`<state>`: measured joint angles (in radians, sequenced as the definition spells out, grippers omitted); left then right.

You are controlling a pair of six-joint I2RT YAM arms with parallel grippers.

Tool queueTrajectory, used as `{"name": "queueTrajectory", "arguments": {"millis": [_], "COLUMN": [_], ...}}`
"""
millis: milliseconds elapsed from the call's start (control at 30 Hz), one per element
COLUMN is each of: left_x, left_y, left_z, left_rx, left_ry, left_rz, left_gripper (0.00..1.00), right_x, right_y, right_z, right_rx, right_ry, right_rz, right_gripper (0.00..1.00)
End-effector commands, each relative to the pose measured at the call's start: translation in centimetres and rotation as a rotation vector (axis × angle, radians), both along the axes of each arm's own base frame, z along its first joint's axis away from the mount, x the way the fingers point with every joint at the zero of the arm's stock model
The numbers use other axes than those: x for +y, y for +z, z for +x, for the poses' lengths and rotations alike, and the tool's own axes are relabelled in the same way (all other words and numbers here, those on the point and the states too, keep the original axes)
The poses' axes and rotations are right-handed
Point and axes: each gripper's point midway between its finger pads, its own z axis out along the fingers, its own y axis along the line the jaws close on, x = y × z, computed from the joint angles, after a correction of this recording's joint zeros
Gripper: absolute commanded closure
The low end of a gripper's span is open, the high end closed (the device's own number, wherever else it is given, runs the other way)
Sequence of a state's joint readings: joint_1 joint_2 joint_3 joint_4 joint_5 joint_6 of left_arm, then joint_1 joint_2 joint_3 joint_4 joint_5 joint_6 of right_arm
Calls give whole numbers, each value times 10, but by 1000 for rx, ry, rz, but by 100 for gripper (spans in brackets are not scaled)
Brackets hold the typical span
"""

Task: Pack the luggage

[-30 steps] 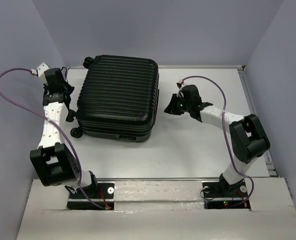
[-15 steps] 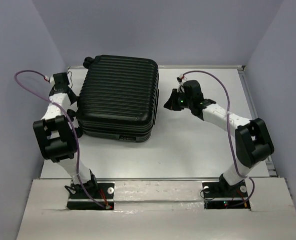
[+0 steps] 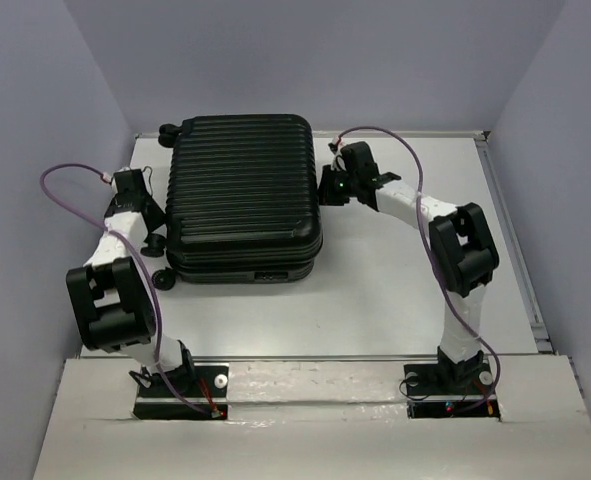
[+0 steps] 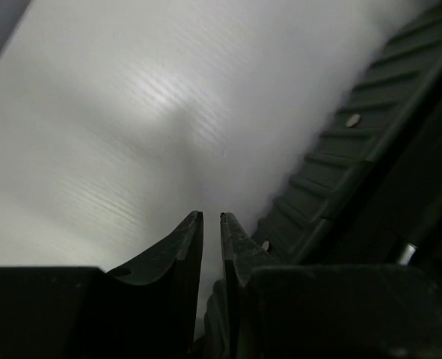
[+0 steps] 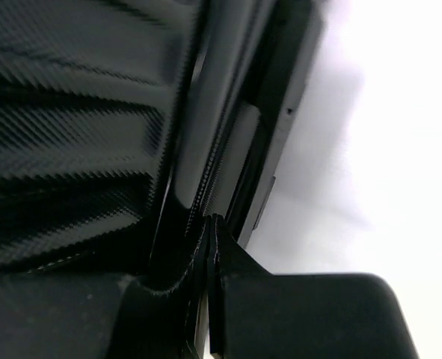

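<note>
The luggage (image 3: 243, 195) is a large black ribbed hard-shell suitcase, lying flat and closed at the table's back middle, with small wheels (image 3: 162, 280) on its left side. My left gripper (image 3: 147, 215) is beside its left side; in the left wrist view the fingers (image 4: 211, 218) stand almost together with nothing between them, the ribbed shell (image 4: 340, 172) to their right. My right gripper (image 3: 325, 188) is against the suitcase's right side; in the right wrist view its fingers (image 5: 212, 222) are shut, tips at the zipper seam (image 5: 206, 172).
The white table (image 3: 395, 280) is walled by grey panels at the left, back and right. A purple cable (image 3: 60, 175) loops off the left arm, and another (image 3: 395, 140) arcs over the right arm. Both arm bases sit at the near edge.
The suitcase has swung to sit squarer and a little to the right. My right gripper moved left and back onto its right side. My left gripper moved nearer along its left side.
</note>
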<state>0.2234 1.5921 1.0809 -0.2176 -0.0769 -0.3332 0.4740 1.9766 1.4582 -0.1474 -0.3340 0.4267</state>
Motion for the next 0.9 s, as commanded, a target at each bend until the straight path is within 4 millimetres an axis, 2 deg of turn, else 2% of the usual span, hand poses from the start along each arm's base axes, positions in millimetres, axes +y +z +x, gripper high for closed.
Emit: {"name": "queueTrajectory", "arguments": {"millis": [0,33,100,133,167,233,267,300,333,367,433,500,533,567,633,700,733,767,833,867], "left_x": [-56,-61,-68,-73,-82,-96,-103,-111,-131,-144,-153,-161,-163,-170,-175,-172,-168,-165,-161,-160], "left_y": [24,15,18,6,3,9,1,15,25,33,48,58,62,64,73,84,101,110,137,142], "left_z": [-31,-43,-55,-68,-75,-87,-97,-99,-101,-101,-103,-103,-106,-108,-111,-112,-114,-115,-121,-126], "left_rx": [-64,-46,-72,-48,-53,-96,-84,-128,-134,-152,-188,-222,-237,-247,-282,-312,-366,-392,-468,-476], "left_ry": [-156,-157,-171,-175,-190,-226,-233,-238,-291,-330,-354,-379,-388,-412,-437,-438,-434,-443,-451,-455], "left_rz": [-103,-118,-136,-155,-193,-220,-230,-211,-196,-217,-251,-285,-296,-327,-337,-307,-277,-250,-216,-207], "left_gripper": [73,73,73,73,73,73,73,72,71,71,71,71,71,70,70,70,70,69,66,63], "right_x": [39,46,56,61,69,74,75,80,74,71,53,26,16,-1,-20,-45,-53,-64,-69,-73], "right_y": [52,56,62,63,67,70,50,77,80,81,94,102,116,115,120,130,146,138,140,140], "right_z": [20,27,31,34,44,54,57,67,77,79,93,107,107,111,113,111,106,104,95,90], "right_rx": [-117,-119,-118,-115,-120,-126,-71,-128,-139,-132,-159,-172,-192,-195,-206,-215,-241,-225,-229,-230], "right_ry": [139,153,199,213,229,234,231,235,206,186,127,62,55,36,11,-21,-30,-42,-50,-59], "right_rz": [107,121,152,164,174,171,142,160,148,131,117,108,114,97,77,62,60,42,24,12], "right_gripper": [93,92,92,91,89,82,77,71,57,50,34,28,22,20,11,7,5,4,6,8]}}
